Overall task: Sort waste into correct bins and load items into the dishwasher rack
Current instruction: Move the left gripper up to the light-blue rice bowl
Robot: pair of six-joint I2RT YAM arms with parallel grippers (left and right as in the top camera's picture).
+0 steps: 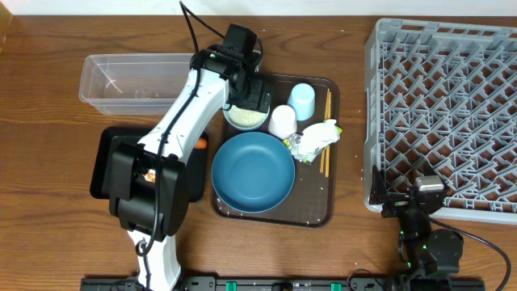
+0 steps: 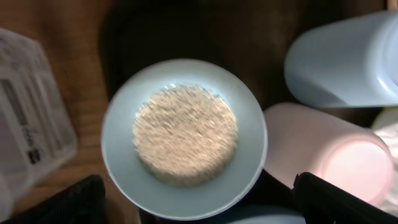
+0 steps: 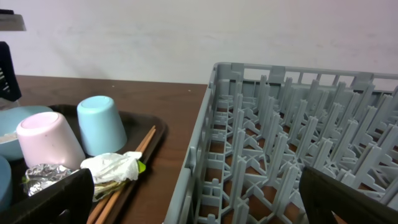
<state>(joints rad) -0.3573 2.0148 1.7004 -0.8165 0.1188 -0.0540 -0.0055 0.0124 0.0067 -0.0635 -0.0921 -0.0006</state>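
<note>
At the 11 o'clock corner of the serving tray (image 1: 323, 206), my left gripper (image 1: 249, 95) hangs straight over the small pale blue bowl (image 2: 118, 143), its fingers spread wide on either side and touching nothing. The white rice grains (image 2: 185, 134) sit heaped in the bowl, so I judge the step in hand is emptying that waste before the bowl goes to the dishwasher rack (image 1: 444, 105) at 3 o'clock.

Next I would drop down, pinch the rim, and lift without tipping. The pink cup (image 1: 282, 121) stands just beside the bowl at 4 o'clock, so the near finger has little room. The black tray (image 1: 105, 162) lies at 8 o'clock and the clear tub (image 1: 129, 77) at 10 o'clock. My right gripper (image 3: 196, 208) waits spread open and empty beside the rack.
</note>
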